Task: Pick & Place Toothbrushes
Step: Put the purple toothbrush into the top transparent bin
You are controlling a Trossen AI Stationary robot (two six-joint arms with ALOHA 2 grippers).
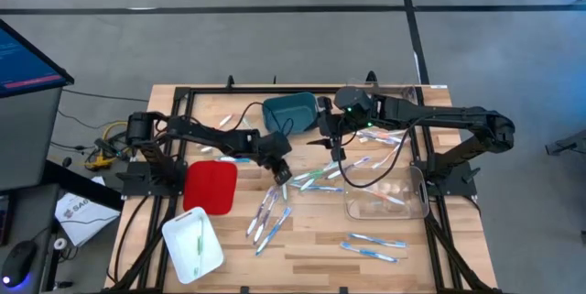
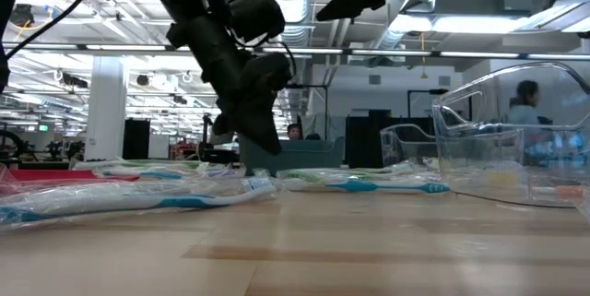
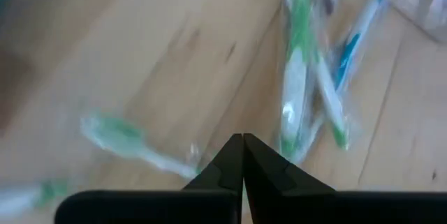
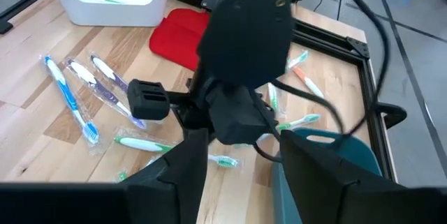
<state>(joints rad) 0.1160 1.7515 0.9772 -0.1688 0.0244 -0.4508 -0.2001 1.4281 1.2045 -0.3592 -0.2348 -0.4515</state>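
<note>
While the overhead view hides it, the wrist view shows the left gripper clenched empty, angled down over toothbrushes; right gripper spread.

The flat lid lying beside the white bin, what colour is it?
Red. The lid shows best in the high view, next to the white bin.

Bright, even light fell from the ceiling strip lamps over the desk, so shadows under the arms stayed short and soft. The clear bin near the desk's edge caught white glare along its rim. Close to the low camera, the nearest toothbrushes were out of focus. The left wrist picture was smeared by motion blur; only the dark fingers looked sharp against streaked green and blue wrappers.
</note>
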